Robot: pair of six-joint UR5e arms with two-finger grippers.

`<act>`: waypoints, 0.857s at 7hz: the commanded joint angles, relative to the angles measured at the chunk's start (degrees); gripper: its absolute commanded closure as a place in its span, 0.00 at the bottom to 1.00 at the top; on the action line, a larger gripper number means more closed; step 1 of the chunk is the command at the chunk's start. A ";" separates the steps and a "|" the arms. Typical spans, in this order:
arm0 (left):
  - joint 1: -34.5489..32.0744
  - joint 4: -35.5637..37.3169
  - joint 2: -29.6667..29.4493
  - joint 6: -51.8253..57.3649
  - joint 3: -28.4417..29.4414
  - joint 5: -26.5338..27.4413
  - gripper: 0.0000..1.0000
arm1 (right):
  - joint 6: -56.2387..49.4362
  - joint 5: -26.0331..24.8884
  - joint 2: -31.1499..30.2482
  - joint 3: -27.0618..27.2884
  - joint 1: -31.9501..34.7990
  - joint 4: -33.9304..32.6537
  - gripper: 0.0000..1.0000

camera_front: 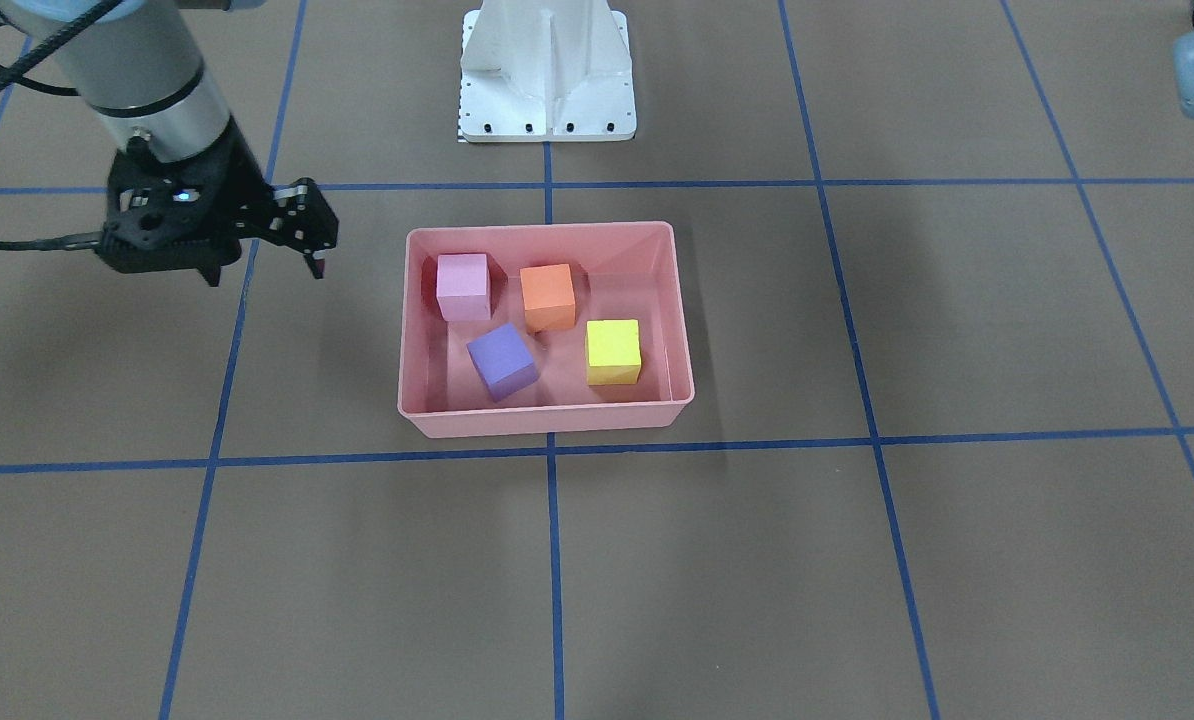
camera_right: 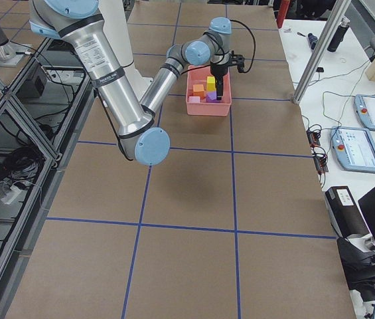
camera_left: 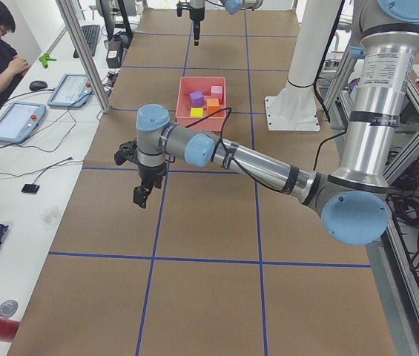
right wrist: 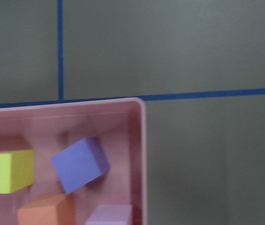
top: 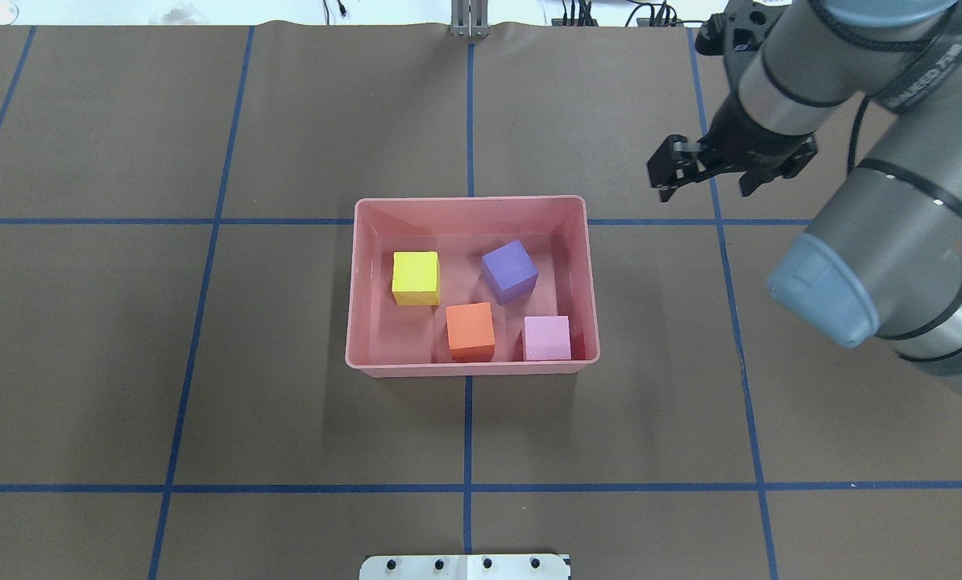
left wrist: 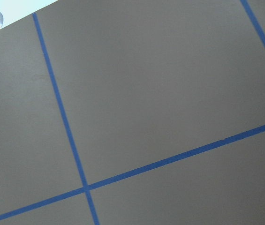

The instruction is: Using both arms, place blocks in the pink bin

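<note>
Overhead view | bin (top: 473, 216) centre frame, long axis left-right, holding all four blocks (top: 470, 330) | right gripper (top: 706, 187) upper right of bin, nearer, fingers apart, empty | left gripper (camera_left: 141, 199) far off, opening unclear

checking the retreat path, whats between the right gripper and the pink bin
Overhead view: only bare brown table paper and a blue tape line lie between the right gripper and the salmon-pink plastic bin.
</note>
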 commanded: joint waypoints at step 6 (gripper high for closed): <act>-8.04 -5.48 4.10 10.69 14.02 -6.01 0.00 | -51.26 14.50 -22.74 -18.99 34.13 3.90 0.00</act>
